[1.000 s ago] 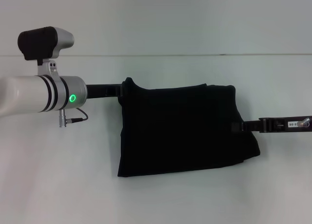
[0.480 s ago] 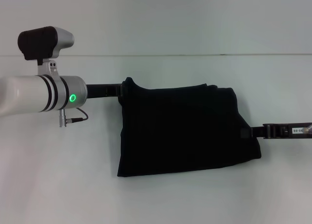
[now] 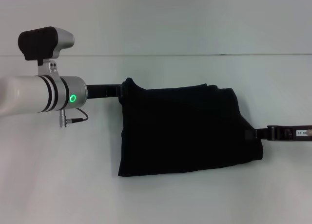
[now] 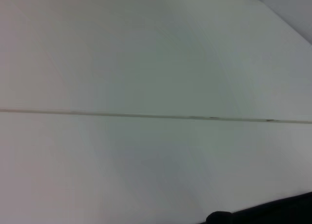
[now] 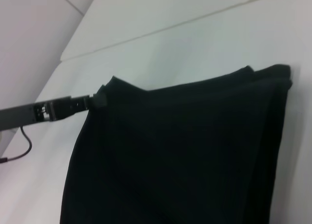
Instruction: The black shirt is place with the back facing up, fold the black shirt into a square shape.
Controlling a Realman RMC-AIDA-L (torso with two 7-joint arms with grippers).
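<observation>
Rightward the right end effector has dragged the folded black shirt, its grip hidden.

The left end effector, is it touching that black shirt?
Touching: in the head view the left end effector meets the black shirt's upper corner with no gap.

Head view: from above, down at table and shirt. Right wrist: close, leftward across same shirt. Left wrist: near bare tabletop.
</observation>
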